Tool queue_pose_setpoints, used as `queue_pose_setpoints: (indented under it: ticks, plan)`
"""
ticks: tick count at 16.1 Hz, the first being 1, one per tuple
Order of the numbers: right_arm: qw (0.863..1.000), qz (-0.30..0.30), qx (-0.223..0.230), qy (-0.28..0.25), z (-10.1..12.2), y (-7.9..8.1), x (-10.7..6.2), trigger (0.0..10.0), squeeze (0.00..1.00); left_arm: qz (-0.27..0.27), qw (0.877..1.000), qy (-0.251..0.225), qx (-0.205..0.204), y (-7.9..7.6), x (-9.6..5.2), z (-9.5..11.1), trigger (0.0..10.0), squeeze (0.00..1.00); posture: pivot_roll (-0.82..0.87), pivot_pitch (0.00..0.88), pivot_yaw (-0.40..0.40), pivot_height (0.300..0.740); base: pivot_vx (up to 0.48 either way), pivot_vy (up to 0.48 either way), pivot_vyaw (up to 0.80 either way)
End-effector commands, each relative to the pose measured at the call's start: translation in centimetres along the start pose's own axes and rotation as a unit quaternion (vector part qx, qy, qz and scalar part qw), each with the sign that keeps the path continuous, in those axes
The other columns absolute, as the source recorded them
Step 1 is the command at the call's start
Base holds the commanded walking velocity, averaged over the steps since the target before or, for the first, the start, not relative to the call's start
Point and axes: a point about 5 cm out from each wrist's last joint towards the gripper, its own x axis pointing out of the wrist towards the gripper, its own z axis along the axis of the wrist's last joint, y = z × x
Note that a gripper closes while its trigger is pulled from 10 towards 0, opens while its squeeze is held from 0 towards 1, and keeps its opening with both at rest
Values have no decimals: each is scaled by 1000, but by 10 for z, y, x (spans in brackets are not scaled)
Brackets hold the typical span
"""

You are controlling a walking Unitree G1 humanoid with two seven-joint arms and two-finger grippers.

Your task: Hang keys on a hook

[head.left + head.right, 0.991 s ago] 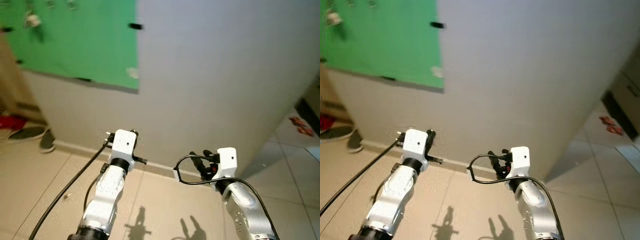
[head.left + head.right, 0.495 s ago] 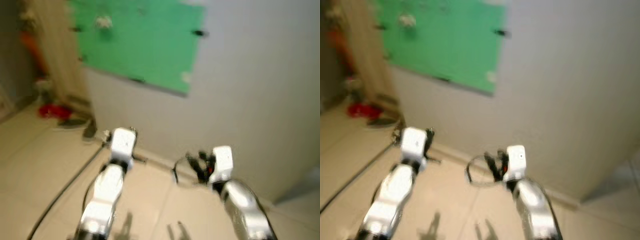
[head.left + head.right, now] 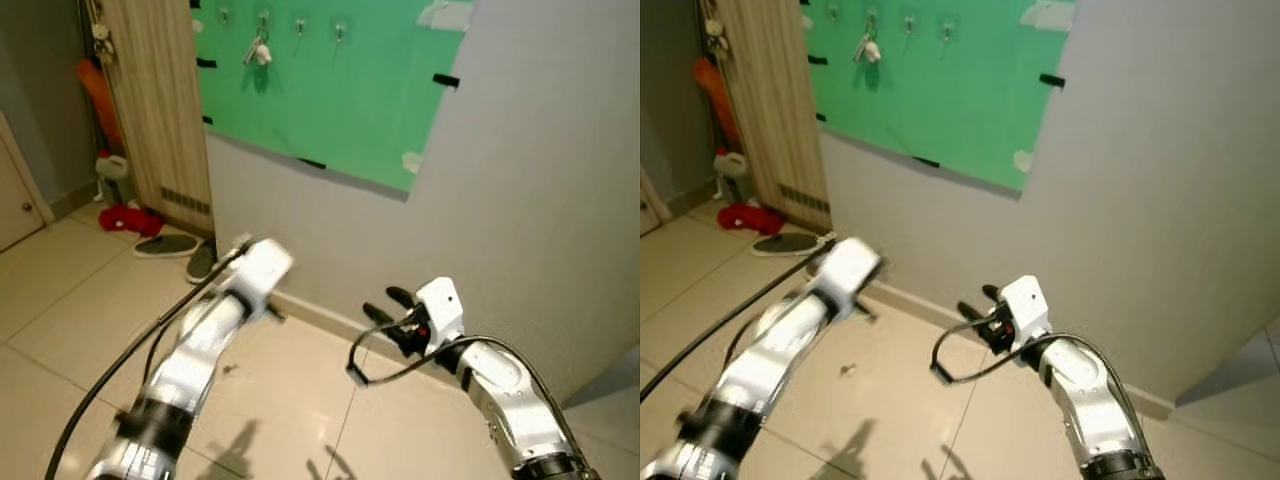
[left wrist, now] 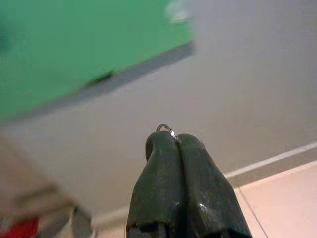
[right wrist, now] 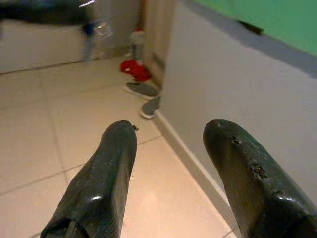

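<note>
1. Left eye view: a green board (image 3: 330,90) is taped to a grey wall (image 3: 540,200), with a row of small hooks (image 3: 300,22) along its top. One set of keys (image 3: 257,50) already hangs from a hook near the board's left end. Beside the board stands a wooden door panel (image 3: 155,110), and on the tiled floor (image 3: 60,300) at its foot lie a red cloth (image 3: 128,220) and two dark shoes (image 3: 180,248). The left arm (image 3: 200,345) reaches forward, blurred, well below the board; its fingers cannot be made out here. The right gripper (image 3: 385,303) is low near the skirting, its two black fingers apart and holding nothing.

2. Right eye view: the same scene. The hanging keys (image 3: 866,48) are at the upper left of the board (image 3: 940,85), and the right gripper (image 3: 977,302) is spread near the wall's base, with a black cable (image 3: 960,365) looping under its wrist.

3. Left wrist view: the left gripper (image 4: 174,141) has its fingers pressed tight together, and a thin metal key ring (image 4: 166,129) pokes out from between the tips. Whether keys hang from it cannot be told. Behind are the blurred green board (image 4: 74,44) and grey wall.

4. Right wrist view: the right gripper (image 5: 171,136) is wide open and empty above the tiles, with the red cloth (image 5: 133,70) and shoes (image 5: 146,96) beyond.
</note>
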Motion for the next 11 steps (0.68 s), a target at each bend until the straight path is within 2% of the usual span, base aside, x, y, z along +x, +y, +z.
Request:
queue_pose_setpoints:
  ticks: [1, 2, 3, 4, 5, 7, 8, 9, 11]
  plan:
    - [1000, 5, -13, 1, 5, -4, -2, 10000, 0, -55, 998, -11, 40, -9, 4, 8, 10000, 0, -32, 0, -89, 740, 0, 0, 0]
    - [1000, 9, -16, 2, 6, -4, -3, 10000, 0, -109, 990, -18, 84, -13, 5, 11, 10000, 0, -34, 0, -90, 740, 0, 0, 0]
    - [1000, 12, -18, 4, 6, -6, -3, 10000, 0, -157, 981, -40, 105, -12, 6, 21, 10000, 0, -35, 0, -85, 740, 0, 0, 0]
    - [1000, 11, -23, 4, 8, -8, -2, 10000, 0, -176, 977, -66, 106, -4, 7, 36, 10000, 0, -37, 0, -84, 740, 0, 0, 0]
    - [1000, 9, -23, 3, 8, -9, -1, 10000, 0, -179, 975, -70, 111, -1, 7, 38, 10000, 0, -37, 0, -84, 740, 0, 0, 0]
    - [999, 17, -29, 5, 15, -14, -2, 10000, 0, -231, 961, -78, 133, 15, 3, 51, 10000, 0, -47, 0, -88, 740, 0, 0, 0]
    - [999, 24, -34, 9, 17, -16, -4, 10000, 0, -249, 956, -78, 137, 19, 1, 53, 10000, 0, -52, 0, -86, 740, 0, 0, 0]
    - [997, 49, -53, 24, 20, -20, -10, 10000, 0, -282, 947, -80, 135, 29, -3, 58, 10000, 0, -63, 0, -81, 740, 0, 0, 0]
    - [994, 76, -64, 40, 25, -22, -17, 10000, 0, -300, 941, -72, 139, 37, -4, 59, 10000, 0, -68, 0, -77, 740, 0, 0, 0]
